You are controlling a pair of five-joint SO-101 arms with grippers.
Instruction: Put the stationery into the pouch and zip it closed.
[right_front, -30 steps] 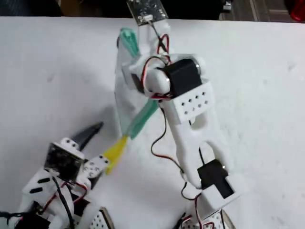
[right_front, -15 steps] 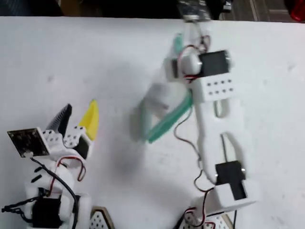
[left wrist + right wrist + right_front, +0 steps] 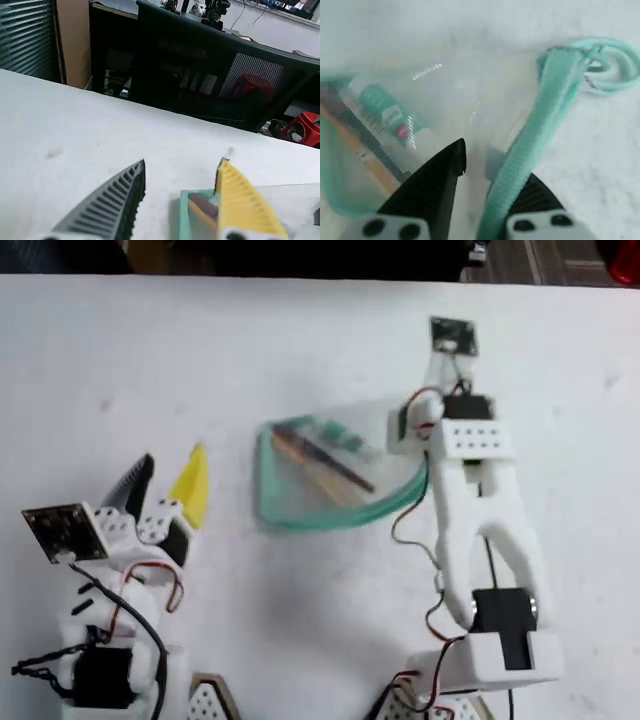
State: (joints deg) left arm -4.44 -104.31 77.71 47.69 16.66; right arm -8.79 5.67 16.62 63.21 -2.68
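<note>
Stationery sits inside the one clear, teal-edged pouch (image 3: 345,490), which lies on the white worktop (image 3: 150,350) between the two arms. Three pieces can be counted through the film: a short teal piece (image 3: 335,435), a thin dark stick (image 3: 322,457) and a wood-coloured stick (image 3: 305,478), lying close together toward the pouch's left half. Whether more lies under them cannot be told.

Two end effectors are in view. The right end effector (image 3: 402,430) is at the pouch's right end. In the right wrist view its black finger (image 3: 437,182) lies on the clear film. The teal zipper band (image 3: 555,95) runs across the other finger, so it is pinching the pouch at that edge. The band ends in a single teal loop (image 3: 612,65) lying on the worktop just past the pouch.

The left end effector (image 3: 172,458) is well apart from the pouch, to its left, holding nothing. Its one dark finger (image 3: 135,480) and one yellow finger (image 3: 190,485) are spread wide. In the left wrist view one teal corner of the pouch shows between those two fingers, farther off on the worktop.
</note>
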